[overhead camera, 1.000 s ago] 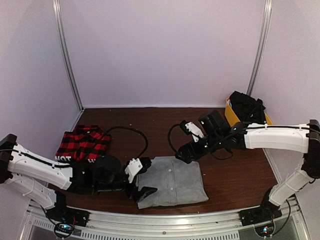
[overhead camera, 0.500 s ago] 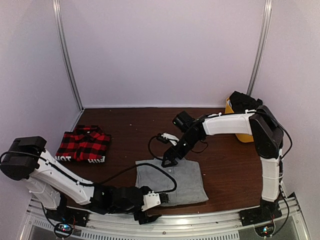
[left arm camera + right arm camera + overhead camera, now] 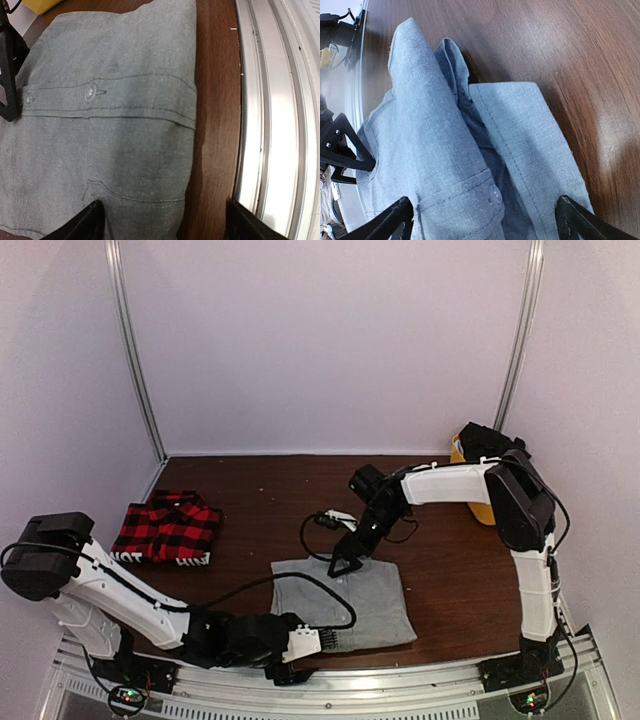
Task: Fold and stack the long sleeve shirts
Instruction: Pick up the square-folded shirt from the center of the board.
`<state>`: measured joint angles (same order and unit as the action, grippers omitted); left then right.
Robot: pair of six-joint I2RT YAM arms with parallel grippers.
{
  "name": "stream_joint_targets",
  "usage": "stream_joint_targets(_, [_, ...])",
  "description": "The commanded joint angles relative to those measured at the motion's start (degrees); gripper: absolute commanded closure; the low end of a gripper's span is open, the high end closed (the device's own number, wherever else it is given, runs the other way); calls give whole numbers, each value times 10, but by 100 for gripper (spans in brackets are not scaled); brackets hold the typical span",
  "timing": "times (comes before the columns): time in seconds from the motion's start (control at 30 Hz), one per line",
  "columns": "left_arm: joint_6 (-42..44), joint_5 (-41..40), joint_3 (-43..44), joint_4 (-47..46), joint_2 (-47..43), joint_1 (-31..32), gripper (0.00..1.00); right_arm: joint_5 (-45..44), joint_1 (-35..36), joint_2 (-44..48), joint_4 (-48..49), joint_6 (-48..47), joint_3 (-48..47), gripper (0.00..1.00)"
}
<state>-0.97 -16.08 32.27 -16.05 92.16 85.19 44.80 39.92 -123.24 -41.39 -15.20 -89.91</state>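
Lying folded at the near middle of the dark wood table [image 3: 450,570], the grey shirt [image 3: 345,602] is a flat rectangle with its button placket facing up. Two buttons [image 3: 91,92] show on the placket in the left wrist view, with a pocket seam below them. The left gripper [image 3: 310,640] sits low at the shirt's near hem with its fingers spread wide. One finger [image 3: 87,222] is over the cloth and the other is out by the metal rail [image 3: 280,100]; nothing is held between them. The right gripper [image 3: 345,562] is at the shirt's far edge, over the collar [image 3: 450,65], its fingers [image 3: 390,220] also wide apart and holding nothing. Whether either gripper touches the cloth cannot be told. The plaid shirt [image 3: 167,530] lies folded well apart at far left, red and black. White lettering runs along its near hem on a dark band, too small to read. A yellow bin [image 3: 465,475] stands at far right with dark cloth [image 3: 490,445] heaped in it.
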Motion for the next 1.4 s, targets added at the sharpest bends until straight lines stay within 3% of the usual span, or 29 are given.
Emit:
stream_joint_targets(0.0, [21, -5, 7, 12, 14, 2, 14, -19, -8, -2, 10, 5, 4, 0])
stream_joint_targets(0.37, [17, -4, 9, 16, 15, 2, 15, -21, -74, 8, 23, 30, -22, 0])
stream_joint_targets(0.67, [19, -17, 12, 19, 21, 2, 12, 57, -70, -38, -1, 12, -21, 0])
stream_joint_targets(1.13, [18, -30, 9, 21, 21, 2, 11, 109, -29, -46, -7, -9, 23, 0])
stream_joint_targets(1.3, [18, -45, 3, 24, 17, 2, 11, 116, -10, -36, 8, -10, 66, 8])
stream_joint_targets(1.37, [17, -49, 1, 23, 16, 2, 11, 124, -4, -38, 12, -13, 80, 15])
